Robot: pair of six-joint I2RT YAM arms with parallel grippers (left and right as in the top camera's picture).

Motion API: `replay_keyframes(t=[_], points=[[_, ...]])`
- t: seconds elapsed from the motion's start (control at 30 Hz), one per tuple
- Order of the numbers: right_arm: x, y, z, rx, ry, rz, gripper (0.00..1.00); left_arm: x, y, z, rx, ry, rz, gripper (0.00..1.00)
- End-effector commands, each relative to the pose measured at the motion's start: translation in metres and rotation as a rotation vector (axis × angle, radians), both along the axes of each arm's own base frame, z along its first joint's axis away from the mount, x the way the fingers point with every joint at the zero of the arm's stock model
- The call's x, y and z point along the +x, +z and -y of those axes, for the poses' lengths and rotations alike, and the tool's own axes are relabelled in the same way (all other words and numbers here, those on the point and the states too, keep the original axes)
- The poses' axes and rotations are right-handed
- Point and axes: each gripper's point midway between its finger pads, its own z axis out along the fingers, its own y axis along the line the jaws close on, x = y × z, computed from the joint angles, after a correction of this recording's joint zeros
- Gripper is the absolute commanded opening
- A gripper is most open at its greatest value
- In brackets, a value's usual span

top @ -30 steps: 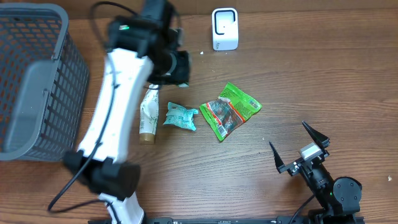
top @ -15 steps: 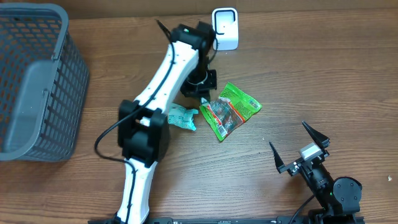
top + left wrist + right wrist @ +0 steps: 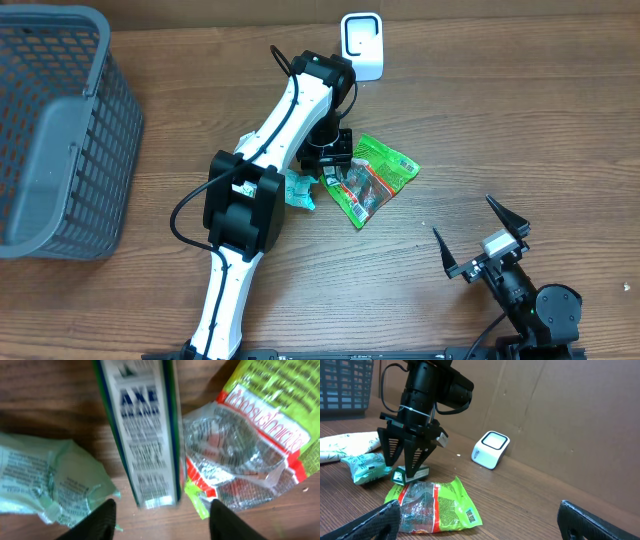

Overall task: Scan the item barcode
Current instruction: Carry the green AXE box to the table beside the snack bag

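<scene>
A small green-and-white box [image 3: 145, 435] printed "AXE BRAND" lies on the wood between a teal packet [image 3: 45, 480] and a green snack bag [image 3: 250, 445]. My left gripper [image 3: 160, 520] hangs right over the box, open, with a finger on each side and not touching it; in the right wrist view the left gripper [image 3: 405, 460] stands above the box [image 3: 402, 476]. From overhead, the left gripper [image 3: 328, 162] is below the white scanner [image 3: 361, 45]. My right gripper [image 3: 462, 215] rests open at the front right, holding nothing.
A grey mesh basket [image 3: 60, 130] stands at the far left. A white tube [image 3: 345, 442] lies left of the teal packet [image 3: 365, 466]. The snack bag [image 3: 370, 178] shows a barcode facing up [image 3: 471, 516]. A cardboard wall backs the table.
The left arm has come down to the spot between the teal packet and the snack bag. Its jaws have gone from shut to open.
</scene>
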Motion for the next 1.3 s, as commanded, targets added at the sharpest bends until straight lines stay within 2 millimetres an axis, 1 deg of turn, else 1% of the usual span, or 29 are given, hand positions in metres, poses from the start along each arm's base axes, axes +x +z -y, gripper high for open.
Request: replay_keyframes(t=[0.0, 0.2, 0.3, 0.33, 0.4, 0.53, 0.6, 0.63, 0.7, 0.77, 0.8, 1.0, 1.17, 1.27], points=[[0.000, -0.002, -0.001, 0.011, 0.000, -0.003, 1.00, -0.006, -0.003, 0.000, 0.000, -0.041, -0.023, 0.54], [0.000, -0.002, -0.001, 0.011, 0.000, -0.003, 1.00, -0.006, -0.003, -0.001, -0.014, -0.090, -0.022, 0.54], [0.000, -0.002, -0.001, 0.011, 0.000, -0.003, 1.00, -0.004, 0.000, 0.001, -0.026, -0.107, -0.008, 0.49], [0.000, -0.002, -0.001, 0.011, 0.000, -0.003, 1.00, -0.003, 0.002, 0.004, -0.039, -0.120, -0.002, 0.45], [0.000, -0.002, -0.001, 0.011, 0.000, -0.002, 1.00, 0.003, 0.012, 0.009, -0.059, -0.144, 0.032, 0.42], [0.000, -0.002, -0.001, 0.011, 0.000, -0.003, 1.00, 0.021, 0.035, 0.020, -0.073, -0.193, 0.145, 0.42], [0.000, -0.002, -0.001, 0.011, 0.000, -0.003, 1.00, 0.030, 0.039, 0.020, -0.063, -0.198, 0.189, 0.40], [0.000, -0.002, -0.001, 0.011, 0.000, -0.003, 1.00, 0.035, 0.039, 0.020, -0.056, -0.195, 0.212, 0.37], [0.000, -0.002, -0.001, 0.011, 0.000, -0.003, 1.00, 0.042, 0.035, 0.021, -0.044, -0.178, 0.238, 0.30], [0.000, -0.002, -0.001, 0.011, 0.000, -0.003, 1.00, 0.047, 0.028, 0.024, -0.051, -0.175, 0.249, 0.21], [0.000, -0.002, -0.001, 0.011, 0.000, -0.003, 1.00, 0.047, 0.026, 0.025, -0.050, -0.170, 0.249, 0.19], [0.000, -0.002, -0.001, 0.011, 0.000, -0.003, 1.00, 0.042, 0.004, 0.020, -0.001, -0.120, 0.224, 0.18], [0.000, -0.002, -0.001, 0.011, 0.000, -0.003, 1.00, 0.045, -0.019, 0.029, -0.014, -0.146, 0.249, 0.18], [0.000, -0.002, -0.001, 0.011, 0.000, -0.002, 1.00, 0.040, -0.031, 0.032, -0.016, -0.159, 0.242, 0.18]])
